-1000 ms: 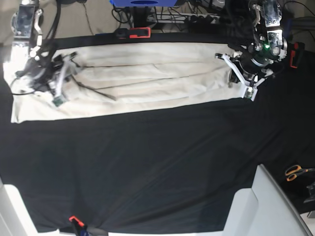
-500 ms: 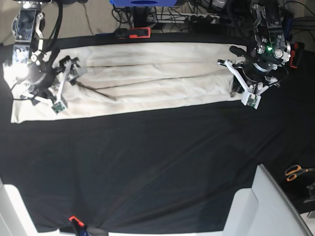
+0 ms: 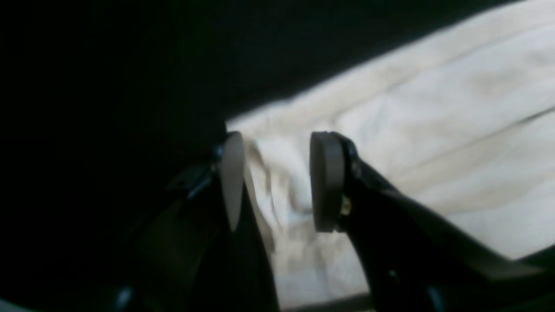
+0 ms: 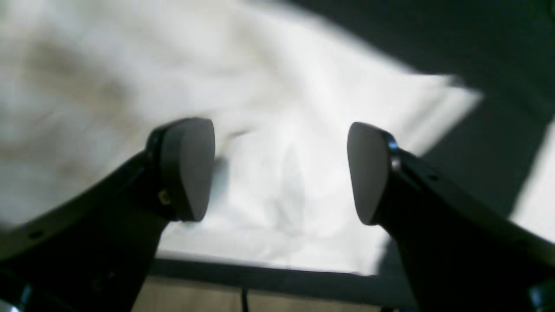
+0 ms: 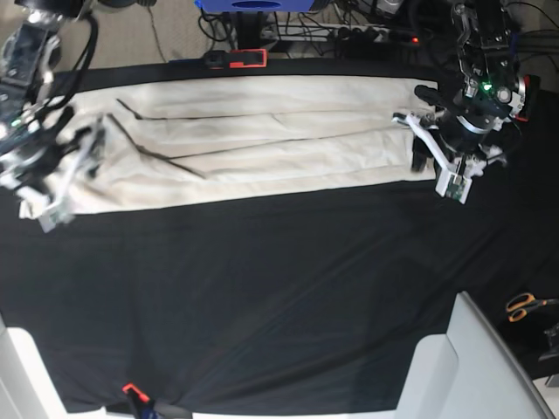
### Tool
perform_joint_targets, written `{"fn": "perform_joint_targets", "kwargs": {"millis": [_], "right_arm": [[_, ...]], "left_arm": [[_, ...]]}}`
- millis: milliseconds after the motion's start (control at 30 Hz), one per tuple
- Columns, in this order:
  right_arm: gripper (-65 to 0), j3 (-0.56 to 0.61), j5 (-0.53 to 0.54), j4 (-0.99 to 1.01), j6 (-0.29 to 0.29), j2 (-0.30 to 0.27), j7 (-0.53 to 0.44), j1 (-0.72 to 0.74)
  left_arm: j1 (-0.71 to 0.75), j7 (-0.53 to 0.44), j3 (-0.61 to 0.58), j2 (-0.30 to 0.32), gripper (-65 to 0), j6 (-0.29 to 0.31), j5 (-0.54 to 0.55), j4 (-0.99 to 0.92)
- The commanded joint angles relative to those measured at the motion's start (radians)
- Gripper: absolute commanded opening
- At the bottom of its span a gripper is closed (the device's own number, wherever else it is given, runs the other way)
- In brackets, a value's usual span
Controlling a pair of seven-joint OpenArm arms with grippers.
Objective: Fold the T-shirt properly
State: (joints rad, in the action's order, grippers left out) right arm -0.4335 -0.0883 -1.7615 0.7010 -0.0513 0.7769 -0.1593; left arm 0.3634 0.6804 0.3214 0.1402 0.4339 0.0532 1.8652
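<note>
The cream T-shirt (image 5: 262,140) lies as a long folded band across the far part of the black tablecloth (image 5: 262,297). At its right end my left gripper (image 5: 430,155) hangs just over the edge. In the left wrist view the left gripper (image 3: 277,180) has its jaws apart, with a rumpled corner of the T-shirt (image 3: 390,130) lying loose between and behind them. My right gripper (image 5: 70,179) is at the shirt's left end. Its jaws stand wide open (image 4: 282,171) above the flat corner of the T-shirt (image 4: 282,108), holding nothing.
A red and black clamp (image 5: 236,58) sits on the far table edge and a small orange clip (image 5: 131,389) on the near edge. Orange-handled scissors (image 5: 527,305) lie at the right. A white bin (image 5: 476,367) stands at the near right corner.
Both grippers have opened and let go of the shirt. The right arm swung out toward the near left; the left arm drifted slightly right. The shirt's left end now lies flatter.
</note>
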Motion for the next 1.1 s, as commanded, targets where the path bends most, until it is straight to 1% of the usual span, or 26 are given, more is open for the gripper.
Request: {"fn": "perform_joint_targets", "kwargs": {"millis": [0,67,133,167,200,233,267,300,333,400,433,467,500,533,600,733,867,933,1067], "right_arm": [[-20.1,-0.037,0.002,-0.005,-0.003,-0.022,-0.014,0.036],[-20.1,-0.087,0.002,0.054,-0.003,-0.051,-0.014,0.099],[-20.3,-0.118,0.002,0.177,-0.003,-0.100,-0.017,0.172],[-20.3,-0.129,0.002,0.245,-0.003,-0.126,-0.023,0.211],[-20.6,-0.133,0.002,0.314,-0.003,-0.152,-0.040,0.244],[-22.4,-0.138,0.002,0.392,-0.003,-0.178,-0.067,0.277],[-26.4,-0.140,0.002,0.453,-0.003,-0.200,-0.096,0.300],[-32.9,-0.141,0.002,0.513,-0.003,-0.220,-0.129,0.320],[-40.1,-0.138,0.002,0.556,-0.003,-0.235,-0.147,0.338],[-56.6,-0.141,0.002,0.625,-0.003,-0.256,-0.158,0.381],[-62.4,-0.141,0.002,0.644,-0.003,-0.264,-0.158,0.395],[-65.0,-0.141,0.002,0.659,-0.003,-0.273,-0.158,0.407],[-64.7,-0.141,0.002,0.668,-0.003,-0.278,-0.158,0.413],[-62.7,-0.141,0.002,0.671,-0.003,-0.282,-0.158,0.413],[-61.4,-0.138,0.002,0.668,-0.003,-0.279,-0.156,0.413],[-61.7,-0.138,0.000,0.668,-0.003,-0.276,-0.155,0.406],[-61.7,-0.138,0.002,0.671,-0.003,-0.266,-0.107,0.392],[-61.7,-0.138,0.002,0.671,-0.003,-0.250,-0.107,0.390],[-61.7,-0.138,0.002,0.691,-0.003,-0.243,-0.107,0.392]], "left_arm": [[0.018,-0.012,0.005,-0.011,-39.7,-0.004,0.003,0.035],[0.042,-0.012,-0.001,-0.020,-40.0,-0.004,0.003,0.060],[0.069,-0.017,-0.005,-0.034,-41.1,-0.004,0.003,0.057],[0.075,-0.017,-0.005,-0.041,-44.9,-0.004,0.003,0.055],[0.076,-0.017,-0.005,-0.047,-51.3,-0.004,0.003,0.055],[0.078,-0.018,-0.006,-0.050,-61.7,-0.004,0.003,0.053],[0.075,-0.018,-0.006,-0.057,-65.0,-0.004,0.003,0.052],[0.072,-0.018,-0.003,-0.066,-65.0,-0.004,0.000,0.041],[0.069,-0.018,0.000,-0.072,-65.0,-0.004,-0.003,0.032],[0.038,-0.018,-0.005,-0.075,-65.0,-0.004,-0.006,0.014],[0.030,-0.018,-0.005,-0.075,-65.0,-0.004,-0.006,0.004],[0.023,-0.018,-0.005,-0.075,-65.0,-0.004,-0.006,-0.008],[0.012,-0.018,-0.005,-0.077,-65.0,-0.004,-0.005,-0.019],[-0.002,-0.018,-0.006,-0.077,-65.0,-0.004,-0.003,-0.029],[-0.020,-0.018,-0.006,-0.077,-65.0,-0.004,-0.006,-0.057],[-0.047,-0.018,-0.006,-0.077,-65.0,-0.004,-0.006,-0.111],[-0.071,-0.020,-0.006,-0.077,-65.0,-0.004,-0.008,-0.207],[-0.085,-0.021,-0.006,-0.077,-65.0,-0.004,-0.008,-0.246],[-0.100,-0.032,-0.006,-0.077,-65.0,-0.005,-0.008,-0.293]]}}
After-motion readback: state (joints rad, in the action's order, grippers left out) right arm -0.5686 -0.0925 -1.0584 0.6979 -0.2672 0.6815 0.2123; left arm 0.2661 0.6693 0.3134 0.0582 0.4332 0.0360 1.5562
